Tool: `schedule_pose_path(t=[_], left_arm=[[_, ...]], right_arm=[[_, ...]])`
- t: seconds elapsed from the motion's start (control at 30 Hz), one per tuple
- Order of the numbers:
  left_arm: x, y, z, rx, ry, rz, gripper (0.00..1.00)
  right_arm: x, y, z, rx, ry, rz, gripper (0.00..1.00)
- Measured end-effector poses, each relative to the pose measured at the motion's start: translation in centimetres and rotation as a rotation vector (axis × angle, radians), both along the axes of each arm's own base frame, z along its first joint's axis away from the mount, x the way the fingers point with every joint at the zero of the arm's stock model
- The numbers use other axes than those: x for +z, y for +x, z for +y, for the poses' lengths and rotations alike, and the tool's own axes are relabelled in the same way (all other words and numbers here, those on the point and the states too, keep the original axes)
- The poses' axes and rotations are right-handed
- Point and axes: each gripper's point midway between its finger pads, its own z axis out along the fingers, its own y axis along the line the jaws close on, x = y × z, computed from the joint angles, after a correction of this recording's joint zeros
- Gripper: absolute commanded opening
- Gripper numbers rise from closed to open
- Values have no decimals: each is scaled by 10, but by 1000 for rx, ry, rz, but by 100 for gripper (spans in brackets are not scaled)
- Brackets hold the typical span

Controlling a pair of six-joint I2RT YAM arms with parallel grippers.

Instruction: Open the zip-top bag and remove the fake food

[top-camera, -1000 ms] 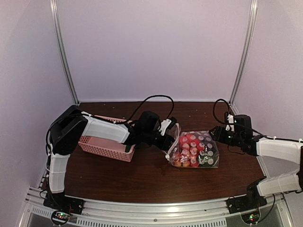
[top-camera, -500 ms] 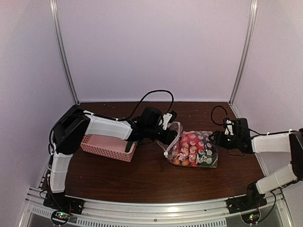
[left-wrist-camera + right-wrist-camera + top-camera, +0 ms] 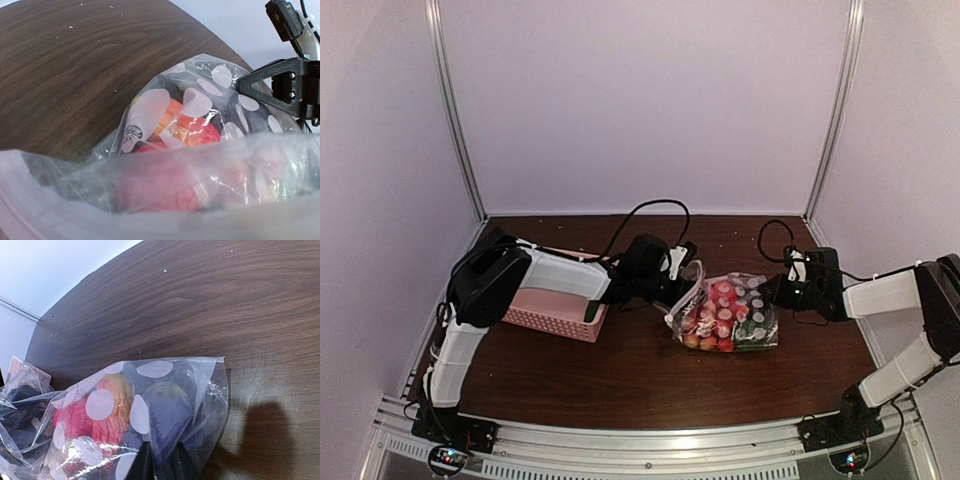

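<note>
Top external: dark table (image 3: 620,370), lilac walls (image 3: 640,100)

The right hand (image 3: 771,292) has closed onto the zip-top bag's (image 3: 725,310) edge.

zip-top bag (image 3: 756,298): clear, white polka dots
fake food (image 3: 716,312): red, orange, dark purple, green
basket (image 3: 545,316): pink
table (image 3: 620,375): dark brown wood grain
arms (image 3: 565,277): white, black
</note>
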Motion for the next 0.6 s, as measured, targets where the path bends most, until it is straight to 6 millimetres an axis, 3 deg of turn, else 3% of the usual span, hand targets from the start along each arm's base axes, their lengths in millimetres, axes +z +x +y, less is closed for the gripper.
schedule_pose_path(t=[0.07,0.23,0.6], left_arm=[[1,1,0,6,-3,-2,65],[-2,6,2,34,0,3,83],[-5,25,-14,67,-9,9,86]], right_arm=[[0,0,1,6,0,-4,0],[-3,1,1,17,-16,-8,0],[-15,6,7,32,-32,-14,0]])
